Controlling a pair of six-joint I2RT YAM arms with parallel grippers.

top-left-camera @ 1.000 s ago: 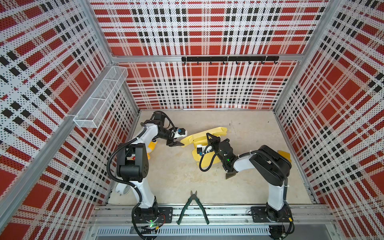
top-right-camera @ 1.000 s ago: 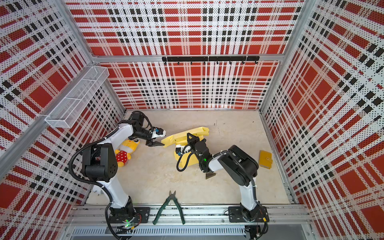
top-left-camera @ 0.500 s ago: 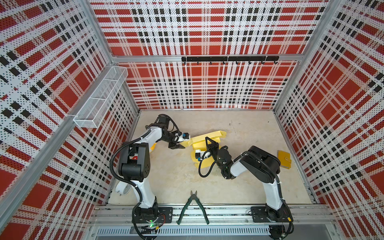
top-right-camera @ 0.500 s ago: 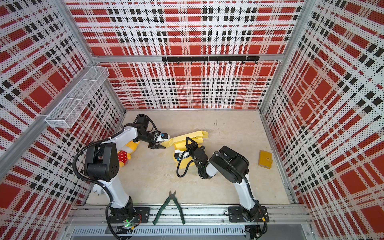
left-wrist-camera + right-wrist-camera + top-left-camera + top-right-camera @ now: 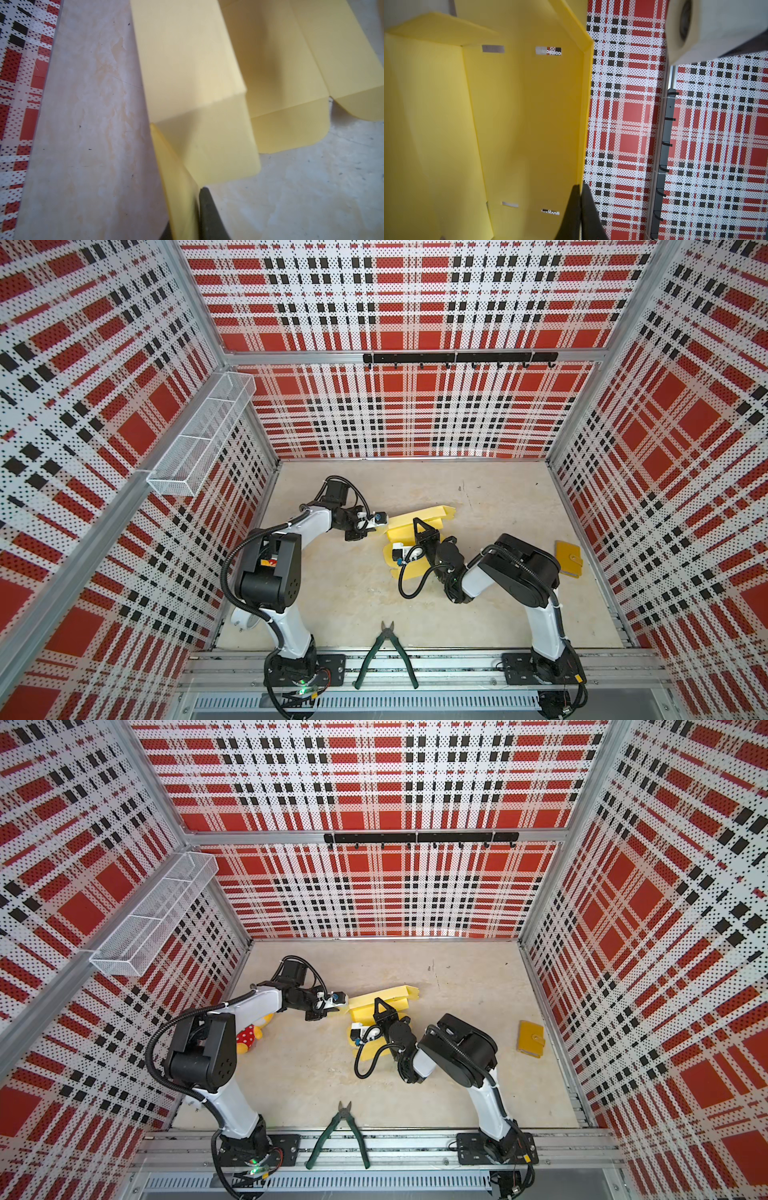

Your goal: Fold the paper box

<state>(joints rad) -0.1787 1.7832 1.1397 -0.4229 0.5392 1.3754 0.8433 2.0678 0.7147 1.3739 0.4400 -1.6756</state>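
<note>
At the front edge of the counter (image 5: 340, 601), between the two arm bases, lie green-handled pliers (image 5: 386, 649), with the tips pointing to the back wall. A bit further, near the left wall, a yellow plush toy (image 5: 249, 1036) with a red dotted body is half hidden behind the left arm. Near the right wall lies a small orange-yellow flat piece (image 5: 568, 558), well apart from the box.

The right gripper (image 5: 395, 556) reaches to the middle of the counter, low over the near part of the paper box (image 5: 419, 516). In the right wrist view its two dark fingers (image 5: 571, 212) stand close together. The raised edge of a box wall runs in between them, so this gripper is clenched on the paper box. The same view shows the inside of the box, with four small slots and side walls bent up.

The paper box is in the middle of the counter, between both grippers, and only partly folded. Its far long panel stands raised in both top views. The left gripper (image 5: 384, 519) meets the box at its left end. In the left wrist view a yellow flap stands on edge between the dark fingers (image 5: 209, 216), so the left gripper is grasping the paper box too.

On the back wall hangs a black hook rail (image 5: 459, 358). A white wire basket (image 5: 199, 448) is fixed on the left wall.
</note>
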